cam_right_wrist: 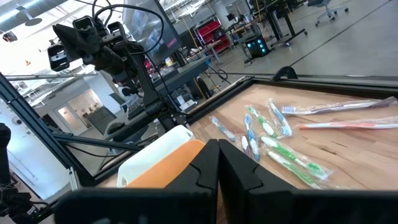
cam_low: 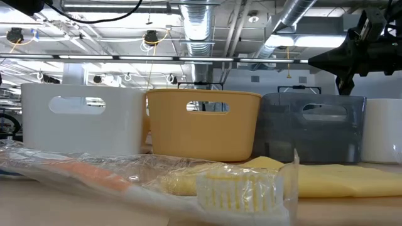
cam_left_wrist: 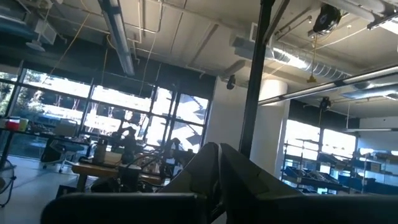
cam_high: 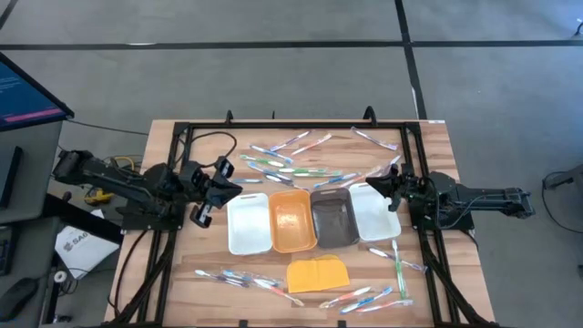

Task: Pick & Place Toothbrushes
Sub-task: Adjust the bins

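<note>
Toothbrushes lie in three loose groups on my table, none in a gripper. Going left to right in the high view: the left gripper [cam_high: 202, 215] sits off the left end of the tray row, close beside the white tray [cam_high: 247, 221] but not touching it, fingers pressed together, nothing between them. Its wrist view looks up into the room, fingers [cam_left_wrist: 214, 163] meeting in a closed wedge. Near the front edge on the left lies one toothbrush cluster [cam_high: 244, 280], with bare wood between it and the left frame rail.

The tray row runs across the middle: white tray, orange tray [cam_high: 291, 220], grey tray [cam_high: 333, 217], second white tray [cam_high: 373, 211], walls touching or nearly so, all looking empty from above. Behind the row, toward the far edge, is the biggest toothbrush scatter [cam_high: 293, 164], green, blue and pink handles crossing each other, reaching close to the trays' far rims. Little room there. In front of the orange and grey trays lies the yellow pad [cam_high: 318, 273], apart from them.

The low view has a wrapped toothbrush [cam_low: 239, 190] right at the lens, bristle head pale yellow.

The right gripper [cam_high: 390, 188] hangs at the far right corner of the second white tray, closed, holding nothing; its wrist view shows the fingers [cam_right_wrist: 214, 165] shut, with green-handled brushes [cam_right_wrist: 292, 158] on the wood beyond. The last cluster [cam_high: 387, 290] sits front right, near the table edge and the right frame rail.
</note>
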Robot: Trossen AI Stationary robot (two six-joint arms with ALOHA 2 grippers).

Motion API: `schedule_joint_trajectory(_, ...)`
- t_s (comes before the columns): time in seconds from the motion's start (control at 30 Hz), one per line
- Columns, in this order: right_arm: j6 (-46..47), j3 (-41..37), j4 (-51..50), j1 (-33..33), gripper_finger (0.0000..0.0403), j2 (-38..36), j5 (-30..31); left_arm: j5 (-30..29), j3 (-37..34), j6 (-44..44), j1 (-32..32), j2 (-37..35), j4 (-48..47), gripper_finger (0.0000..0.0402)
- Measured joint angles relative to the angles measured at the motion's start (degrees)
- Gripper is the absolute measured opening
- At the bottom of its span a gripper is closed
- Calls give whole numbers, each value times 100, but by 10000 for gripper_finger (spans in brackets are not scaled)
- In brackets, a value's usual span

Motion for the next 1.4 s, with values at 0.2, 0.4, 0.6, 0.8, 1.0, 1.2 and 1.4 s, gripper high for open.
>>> schedule_joint_trajectory(0.2,0,1,0,0,0,0,-1,0,0,4,0,0,10,19)
schedule_joint_trajectory(0.4,-1,0,0,-2,0,0,0,0,0,6,0,0,66,19)
schedule_joint_trajectory(0.6,-1,0,0,-1,0,0,0,0,0,-5,0,0,148,19)
schedule_joint_trajectory(0.8,-1,0,0,1,0,0,-2,2,0,-7,0,0,164,19)
schedule_joint_trajectory(1.0,-7,0,235,-58,0,0,270,4,0,-41,-4,0,156,19)
schedule_joint_trajectory(1.2,-1,1,825,-150,0,-2,291,20,0,-200,-9,0,127,19)
schedule_joint_trajectory(1.4,283,174,746,141,0,2,-821,186,0,-328,-15,0,95,19)
